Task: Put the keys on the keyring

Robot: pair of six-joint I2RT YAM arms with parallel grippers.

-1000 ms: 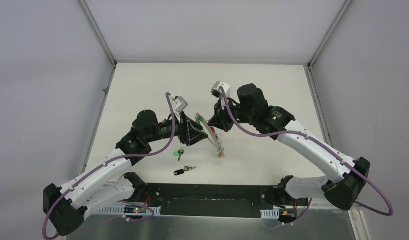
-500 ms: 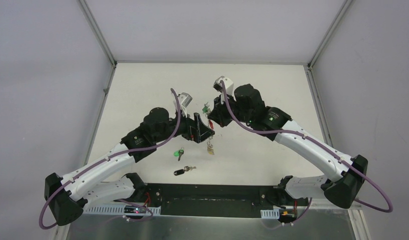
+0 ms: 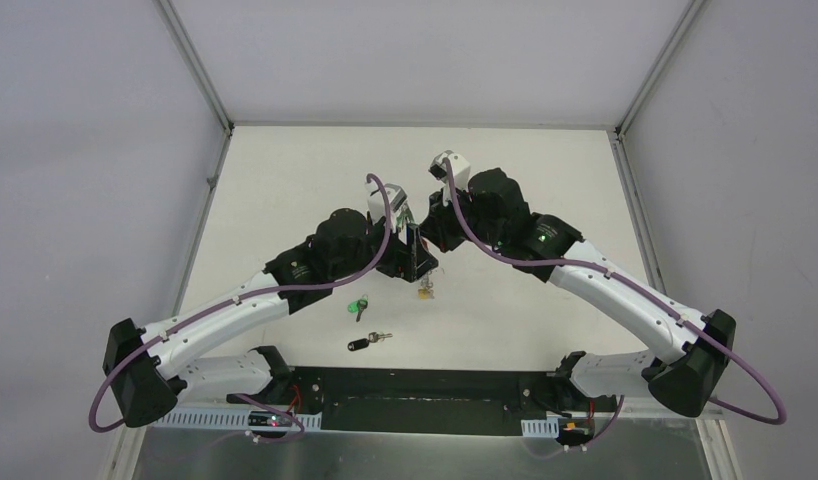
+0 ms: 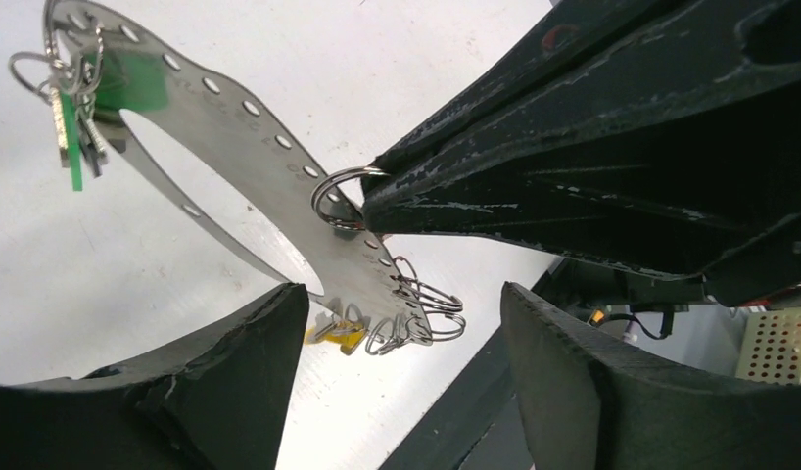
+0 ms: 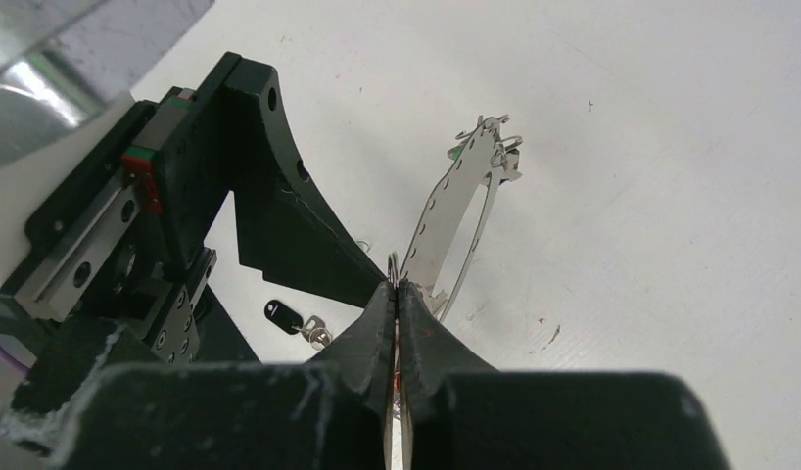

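Observation:
The keyring (image 4: 240, 127) is a flat grey metal band with a row of holes, hung with small wire rings and green, red and yellow tags. My right gripper (image 5: 397, 286) is shut on one wire ring at the band's edge and holds the keyring (image 3: 415, 250) up off the table. My left gripper (image 4: 401, 313) is open, and its fingers (image 4: 250, 372) stand either side of the band's lower end without touching it. The green-capped key (image 3: 360, 305) and the black-capped key (image 3: 368, 343) lie loose on the table in front of the left arm; the black-capped key (image 5: 284, 315) also shows in the right wrist view.
White table (image 3: 285, 180) walled by grey panels on three sides. A black strip (image 3: 425, 400) with the arm bases runs along the near edge. The two arms meet nose to nose over the table's middle.
My left arm has swung right and closer to the keyring, and its jaws stand wider than before. The keyring went from slanted between both grippers to hanging under the right one.

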